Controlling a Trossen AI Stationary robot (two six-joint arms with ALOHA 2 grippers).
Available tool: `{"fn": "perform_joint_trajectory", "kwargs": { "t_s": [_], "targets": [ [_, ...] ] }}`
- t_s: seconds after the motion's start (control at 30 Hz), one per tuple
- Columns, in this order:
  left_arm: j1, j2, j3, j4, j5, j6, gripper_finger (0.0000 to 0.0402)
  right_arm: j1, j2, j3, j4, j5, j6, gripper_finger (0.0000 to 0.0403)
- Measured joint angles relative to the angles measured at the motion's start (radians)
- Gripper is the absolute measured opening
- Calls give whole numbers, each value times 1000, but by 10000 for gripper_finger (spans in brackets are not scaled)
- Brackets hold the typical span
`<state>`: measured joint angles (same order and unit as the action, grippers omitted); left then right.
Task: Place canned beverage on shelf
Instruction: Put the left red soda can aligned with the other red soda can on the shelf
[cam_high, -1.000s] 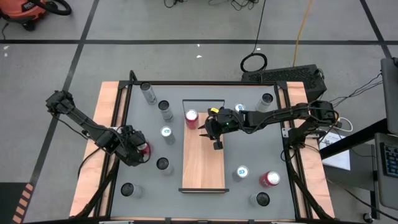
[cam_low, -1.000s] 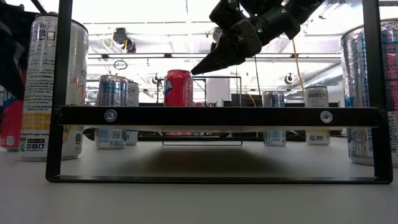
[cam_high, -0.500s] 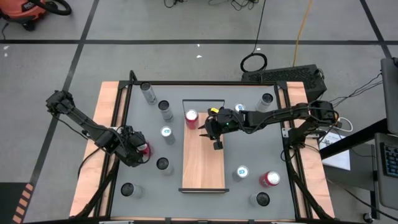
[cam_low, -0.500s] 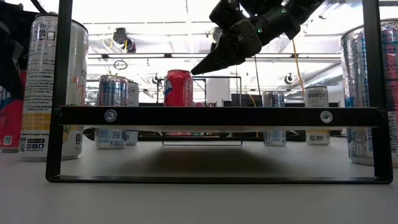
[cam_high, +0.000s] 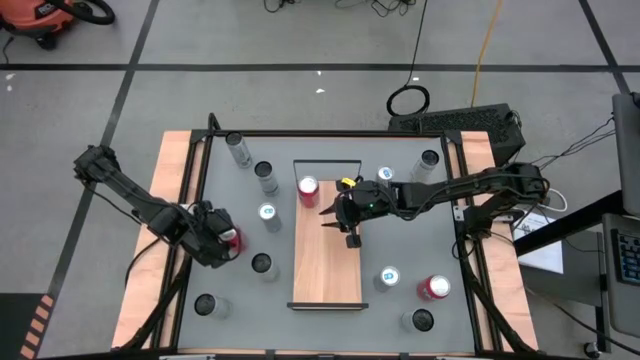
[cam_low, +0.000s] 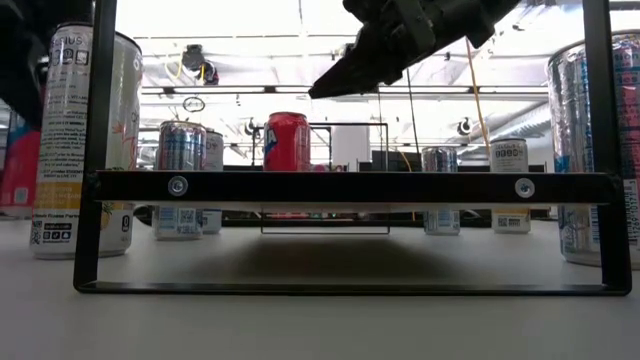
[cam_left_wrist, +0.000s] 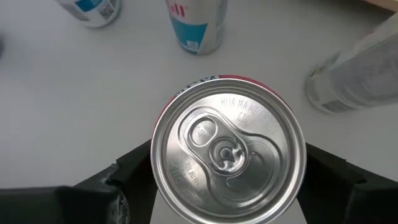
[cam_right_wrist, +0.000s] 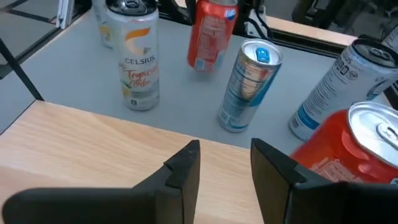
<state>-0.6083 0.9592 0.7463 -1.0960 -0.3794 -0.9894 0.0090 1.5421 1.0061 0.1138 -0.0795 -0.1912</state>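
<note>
The shelf (cam_high: 327, 262) is a light-wood board on a black frame (cam_low: 350, 187), with a wire rail (cam_high: 327, 163) at its far end. A red can (cam_high: 308, 187) stands upright on the board near that rail and also shows in the low view (cam_low: 287, 140). My left gripper (cam_high: 226, 243) is at the table's left, shut on another red can (cam_left_wrist: 229, 155). My right gripper (cam_high: 338, 220) hovers over the middle of the board, just near of the standing can. Its fingers (cam_right_wrist: 186, 165) are a little apart and hold nothing. My left gripper pinches the red can between its two fingers, one on each side of the wall just under the top rim (cam_left_wrist: 155, 149). The fingers come from above and point down. The can is upright, and in the low view its red side (cam_low: 20, 170) hangs above the table top.
Several silver cans stand around the shelf, on the left (cam_high: 265, 177) (cam_high: 262, 265) and on the right (cam_high: 388, 278) (cam_high: 430, 160). A red can (cam_high: 432, 288) stands near right. A tall Celsius can (cam_low: 85, 140) stands by the shelf's near left post.
My left gripper has gone up with the red can, which has stayed upright and lifted off the table. My right gripper has gone up a little above the shelf.
</note>
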Motion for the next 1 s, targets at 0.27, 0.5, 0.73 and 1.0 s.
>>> {"fn": "perform_joint_trajectory", "kwargs": {
  "t_s": [0.27, 0.5, 0.73, 1.0],
  "targets": [
    [0, 0, 167, -104, -2, 10, 289, 8, -35, 0, 4, 4, 31, 110],
    [-1, -3, 309, -124, -14, 83, 289, 6, -39, 0, 100, 6, 66, 110],
    [-1, -3, 414, -120, -35, 150, 290, 17, -39, 0, 105, 2, 97, 132],
    [0, 6, 430, -20, -145, 212, 290, 49, -39, 0, 264, 5, 45, 199]
  ]
}}
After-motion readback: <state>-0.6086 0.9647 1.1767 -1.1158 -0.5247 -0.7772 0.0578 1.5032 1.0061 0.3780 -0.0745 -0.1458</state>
